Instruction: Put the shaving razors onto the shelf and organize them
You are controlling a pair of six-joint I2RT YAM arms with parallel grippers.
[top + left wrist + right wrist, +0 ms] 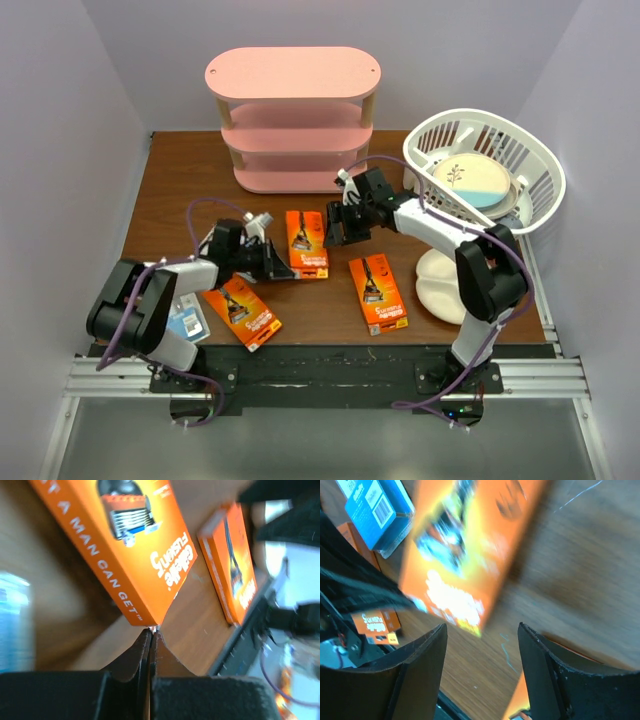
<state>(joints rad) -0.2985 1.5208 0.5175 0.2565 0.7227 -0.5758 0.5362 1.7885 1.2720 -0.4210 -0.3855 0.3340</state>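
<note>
The pink shelf (292, 72) stands at the back of the table with bare boards. Three orange razor packs are in view: a middle one (307, 243) held off the table, and a right one (377, 293) and a left one (241, 312) lying flat. A blue-and-white pack (187, 320) lies partly under my left arm. My left gripper (280, 270) is shut, its tips (151, 628) gripping the near corner of the middle pack (125, 545). My right gripper (337, 228) stands open just right of that pack. In the right wrist view, the right gripper (482, 635) holds nothing and the pack (470, 555) is blurred ahead of it.
A white slatted basket (545, 190) at the back right holds a plate (470, 180) with a blue patch. A white divided plate (437, 285) lies under my right arm. The table's front edge and black rail (250, 630) run close to the packs.
</note>
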